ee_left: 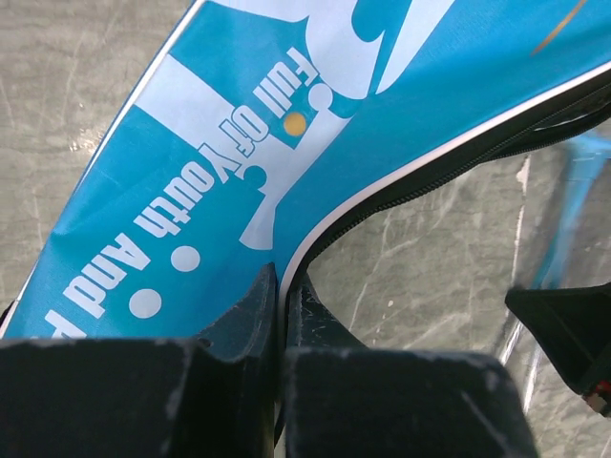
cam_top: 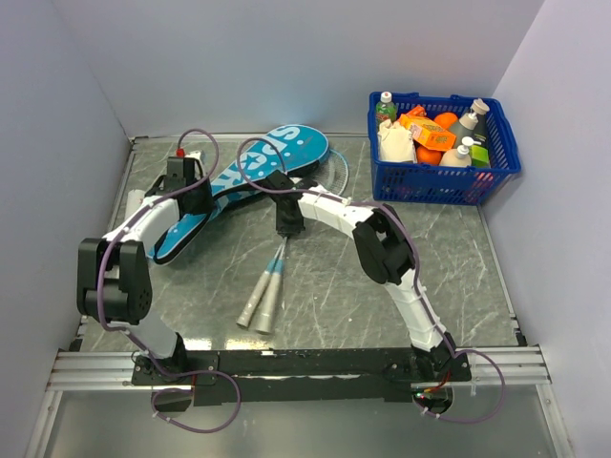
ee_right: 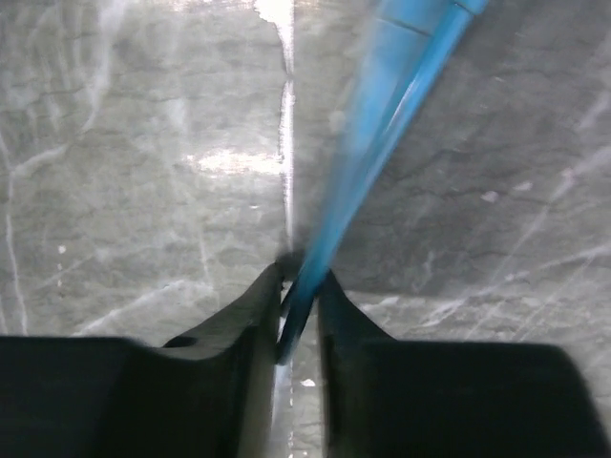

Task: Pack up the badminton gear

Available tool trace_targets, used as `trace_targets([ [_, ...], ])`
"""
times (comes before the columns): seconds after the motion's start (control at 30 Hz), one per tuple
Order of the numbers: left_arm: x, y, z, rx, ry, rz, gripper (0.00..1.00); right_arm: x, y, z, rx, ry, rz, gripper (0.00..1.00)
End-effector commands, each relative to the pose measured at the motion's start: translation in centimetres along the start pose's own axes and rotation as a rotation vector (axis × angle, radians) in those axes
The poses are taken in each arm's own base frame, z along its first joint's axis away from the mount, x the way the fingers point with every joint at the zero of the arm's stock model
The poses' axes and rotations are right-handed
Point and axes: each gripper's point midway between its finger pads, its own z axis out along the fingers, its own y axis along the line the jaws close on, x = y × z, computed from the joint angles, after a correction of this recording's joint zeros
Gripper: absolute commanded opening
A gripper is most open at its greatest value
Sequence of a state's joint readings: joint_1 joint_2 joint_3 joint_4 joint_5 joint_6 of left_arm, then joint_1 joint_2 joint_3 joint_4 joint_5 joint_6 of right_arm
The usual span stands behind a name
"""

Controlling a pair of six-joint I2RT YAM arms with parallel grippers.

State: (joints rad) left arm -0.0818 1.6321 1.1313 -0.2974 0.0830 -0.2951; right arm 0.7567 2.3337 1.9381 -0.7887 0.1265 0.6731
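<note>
The blue bag (cam_top: pixel 258 170) with white lettering lies at the back left of the table. My left gripper (cam_top: pixel 198 197) is shut on its open zipper edge; in the left wrist view the jaws (ee_left: pixel 283 291) pinch the white-piped rim of the bag (ee_left: pixel 239 143). Two rackets lie with their grey handles (cam_top: pixel 263 301) toward me and their heads (cam_top: pixel 336 172) by the bag's mouth. My right gripper (cam_top: pixel 286 225) is shut on a thin blue racket shaft (ee_right: pixel 382 124), with my jaws (ee_right: pixel 301 286) close around it. No shuttlecocks are in view, but a white tube shows partly behind my left arm.
A blue mesh basket (cam_top: pixel 496 170) with bottles and orange packets stands at the back right. Grey walls close in the left, back and right sides of the marble table (cam_top: pixel 458 277).
</note>
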Motion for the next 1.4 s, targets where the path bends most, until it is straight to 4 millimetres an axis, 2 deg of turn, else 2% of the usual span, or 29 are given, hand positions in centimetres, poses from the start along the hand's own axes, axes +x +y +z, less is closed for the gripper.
trace_targets([
  [0.0,-4.4,-1.5,-2.5,0.050,-0.167,-0.011,0.03,4.8,-3.8,0.1,0.121,0.139,-0.099,0.10],
  [0.03,-4.2,-1.5,-2.5,0.050,-0.168,-0.012,0.03,4.9,-4.1,-0.1,0.124,0.141,-0.102,0.01],
  [0.07,-4.3,-1.6,-2.6,0.055,-0.169,-0.010,0.03,5.9,-5.0,0.0,0.143,0.158,-0.115,0.00],
  [0.1,-4.2,-1.5,-2.6,0.053,-0.165,-0.011,0.03,5.7,-5.3,-0.8,0.135,0.147,-0.115,0.00],
  [0.17,-4.1,-1.7,-2.6,0.062,-0.163,-0.011,0.02,7.0,-6.7,-0.8,0.138,0.175,-0.136,0.00],
  [0.2,-4.1,-1.6,-2.7,0.061,-0.163,-0.012,0.02,6.9,-6.8,-1.7,0.116,0.171,-0.138,0.00],
  [0.23,-4.0,-1.8,-2.7,0.066,-0.161,-0.011,0.01,8.0,-8.0,-1.7,0.128,0.196,-0.148,0.00],
  [0.3,-3.8,-1.9,-2.9,0.064,-0.161,-0.008,0.01,7.9,-8.9,-3.0,0.102,0.190,-0.169,0.00],
  [0.33,-3.5,-2.0,-2.8,0.061,-0.156,-0.003,0.01,9.0,-10.1,-3.1,0.119,0.212,-0.182,0.00],
  [0.37,-3.4,-2.1,-2.9,0.057,-0.155,0.003,0.01,9.0,-10.8,-3.4,0.118,0.207,-0.197,0.00],
  [0.4,-3.3,-2.5,-3.0,0.051,-0.156,0.015,0.01,8.7,-11.0,-4.4,0.103,0.185,-0.203,0.00],
  [0.43,-3.0,-2.7,-3.0,0.048,-0.150,0.025,0.01,9.7,-12.1,-4.6,0.111,0.209,-0.215,0.00],
  [0.47,-2.7,-3.0,-3.0,0.044,-0.143,0.033,0.01,9.8,-12.6,-5.0,0.105,0.210,-0.237,0.00],
  [0.57,-1.3,-5.2,-2.9,0.057,-0.115,0.075,0.01,10.1,-14.3,-6.6,0.108,0.192,-0.283,0.00],
  [0.67,-0.5,-6.4,-3.2,0.079,-0.109,0.072,0.01,10.8,-16.0,-7.4,0.110,0.199,-0.304,0.00],
  [0.73,0.4,-6.4,-3.1,0.082,-0.101,0.050,0.01,11.6,-17.4,-7.5,0.124,0.211,-0.295,0.00],
  [0.93,3.4,-7.6,-3.1,0.126,-0.055,0.027,0.01,12.9,-18.7,-8.2,0.107,0.189,-0.277,0.00],
  [1.03,5.1,-8.5,-2.7,0.136,-0.027,0.040,0.02,13.3,-18.5,-8.2,0.081,0.199,-0.257,0.00],
  [1.07,5.7,-8.9,-2.5,0.150,-0.010,0.044,0.03,13.5,-18.4,-8.1,0.081,0.211,-0.256,0.03],
  [1.17,7.2,-9.7,-2.2,0.194,0.031,0.047,0.06,13.6,-18.4,-7.9,0.089,0.216,-0.240,0.25],
  [1.2,7.5,-9.9,-2.2,0.204,0.037,0.051,0.12,13.6,-18.5,-7.9,0.089,0.214,-0.234,0.35],
  [1.37,7.8,-10.7,-2.9,0.260,0.034,0.076,0.33,12.9,-18.6,-8.7,0.103,0.172,-0.216,0.45],
])
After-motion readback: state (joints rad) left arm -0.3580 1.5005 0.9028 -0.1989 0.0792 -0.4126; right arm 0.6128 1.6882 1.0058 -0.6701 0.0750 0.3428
